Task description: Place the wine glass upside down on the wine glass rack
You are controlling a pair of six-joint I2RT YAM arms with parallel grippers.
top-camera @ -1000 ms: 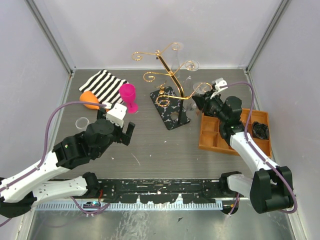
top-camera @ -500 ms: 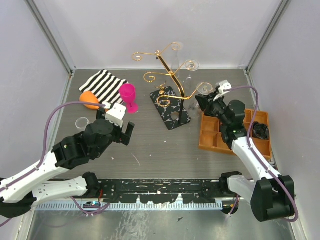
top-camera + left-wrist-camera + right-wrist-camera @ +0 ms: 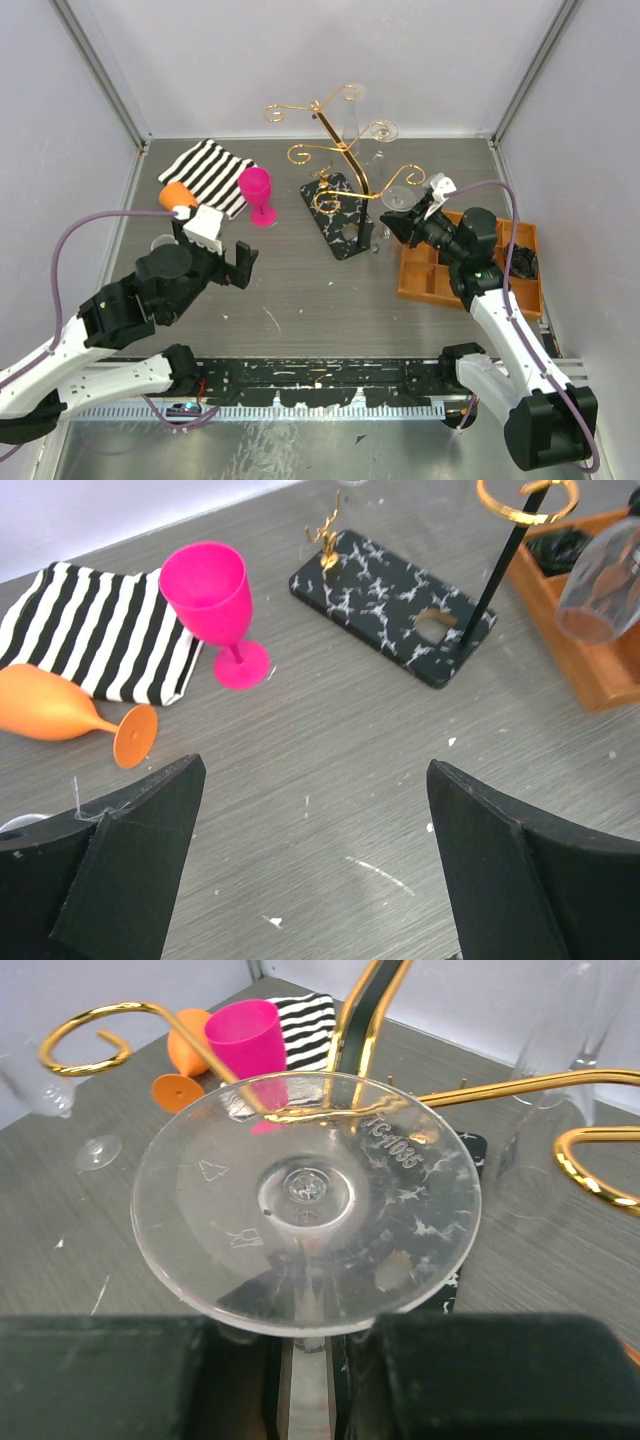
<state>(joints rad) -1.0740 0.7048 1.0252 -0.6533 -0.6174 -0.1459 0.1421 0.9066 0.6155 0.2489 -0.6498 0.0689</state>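
My right gripper [image 3: 404,224] is shut on the stem of a clear wine glass [image 3: 305,1200]. Its round foot faces the wrist camera and its bowl [image 3: 600,580] hangs low beside the orange tray. The glass is just right of the wine glass rack [image 3: 338,152], a gold wire stand on a black marbled base [image 3: 338,212]. In the right wrist view a gold spiral arm [image 3: 150,1015] runs behind the foot; contact cannot be told. My left gripper [image 3: 234,262] is open and empty over bare table, well left of the rack, also in the left wrist view [image 3: 315,850].
A pink wine glass [image 3: 257,192] stands left of the rack base. An orange glass [image 3: 177,197] lies beside a striped cloth [image 3: 210,168]. Clear glasses [image 3: 380,134] hang on the rack's far arms. An orange compartment tray [image 3: 425,280] at right holds a black object [image 3: 520,260].
My right gripper has moved nearer with the clear glass, still beside the rack base. My left arm has shifted left and back a little, still open.
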